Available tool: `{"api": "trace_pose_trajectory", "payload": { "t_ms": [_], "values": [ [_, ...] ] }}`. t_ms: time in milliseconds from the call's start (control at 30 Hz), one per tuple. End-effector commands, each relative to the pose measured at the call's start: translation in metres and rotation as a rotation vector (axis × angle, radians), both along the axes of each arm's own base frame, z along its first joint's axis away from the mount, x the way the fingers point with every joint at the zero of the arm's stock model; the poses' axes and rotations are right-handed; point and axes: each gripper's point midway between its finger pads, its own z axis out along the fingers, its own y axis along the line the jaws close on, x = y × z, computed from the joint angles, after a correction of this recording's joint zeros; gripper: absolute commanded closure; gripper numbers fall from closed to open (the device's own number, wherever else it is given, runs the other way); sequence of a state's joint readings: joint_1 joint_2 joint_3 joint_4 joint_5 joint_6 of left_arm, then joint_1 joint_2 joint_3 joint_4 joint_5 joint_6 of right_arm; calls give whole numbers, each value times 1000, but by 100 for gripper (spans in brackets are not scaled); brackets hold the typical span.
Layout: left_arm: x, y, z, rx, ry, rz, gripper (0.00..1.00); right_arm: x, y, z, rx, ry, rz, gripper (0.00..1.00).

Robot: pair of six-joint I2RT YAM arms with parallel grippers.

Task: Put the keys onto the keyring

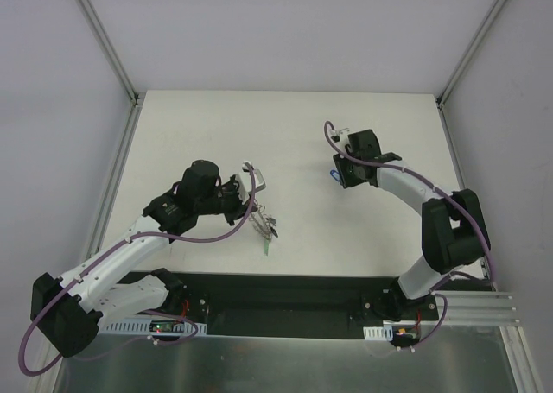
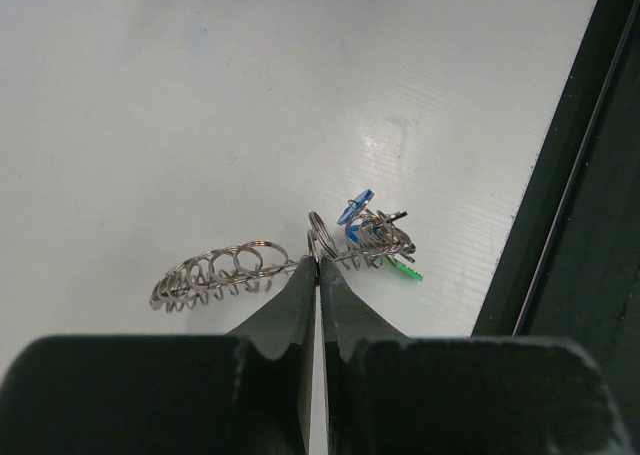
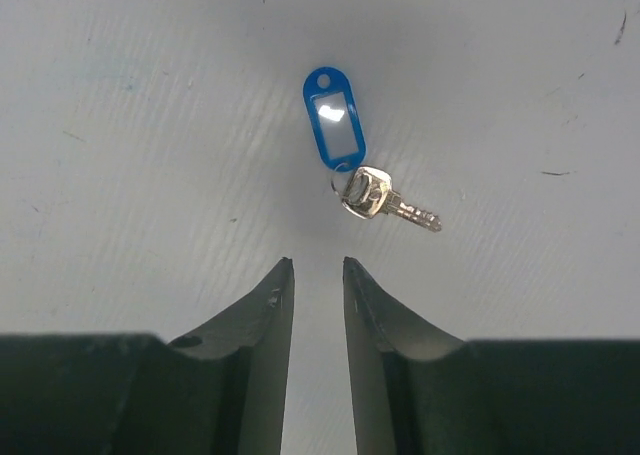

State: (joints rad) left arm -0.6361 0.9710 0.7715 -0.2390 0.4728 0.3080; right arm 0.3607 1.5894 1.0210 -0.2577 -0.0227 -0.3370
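Key (image 3: pixel 388 199), blue tag (image 3: pixel 334 115): lies on table (image 3: pixel 120 125) just ahead of your right gripper (image 3: pixel 315 263), whose jaws stand slightly apart and empty. Shaft points right, across your approach. Keyring (image 2: pixel 215 271): clamped in left gripper (image 2: pixel 317 265), apparently already carrying other keys (image 2: pixel 375 237).

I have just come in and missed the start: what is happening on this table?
The left gripper is shut on the coiled keyring, which seems to carry some keys with blue and green tags. The right gripper is open, and one more key with a blue tag lies loose on the table ahead of its fingers.
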Motion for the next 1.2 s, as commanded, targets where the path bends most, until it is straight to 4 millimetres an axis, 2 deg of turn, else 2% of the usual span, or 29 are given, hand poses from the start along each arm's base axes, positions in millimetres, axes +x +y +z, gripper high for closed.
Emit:
{"api": "trace_pose_trajectory", "payload": {
  "t_ms": [0,500,733,1167],
  "values": [
    [10,-4,21,-50,-90,18,100,13,-2,1,-94,-1,101,71],
    [13,-3,18,-34,-94,29,100,34,-4,-22,-376,47,224,75],
    [12,-3,17,-35,-94,27,100,35,-3,-35,-417,79,250,77],
    [12,-4,18,-37,-94,25,100,40,-3,-45,-492,83,273,83]
  ]
}}
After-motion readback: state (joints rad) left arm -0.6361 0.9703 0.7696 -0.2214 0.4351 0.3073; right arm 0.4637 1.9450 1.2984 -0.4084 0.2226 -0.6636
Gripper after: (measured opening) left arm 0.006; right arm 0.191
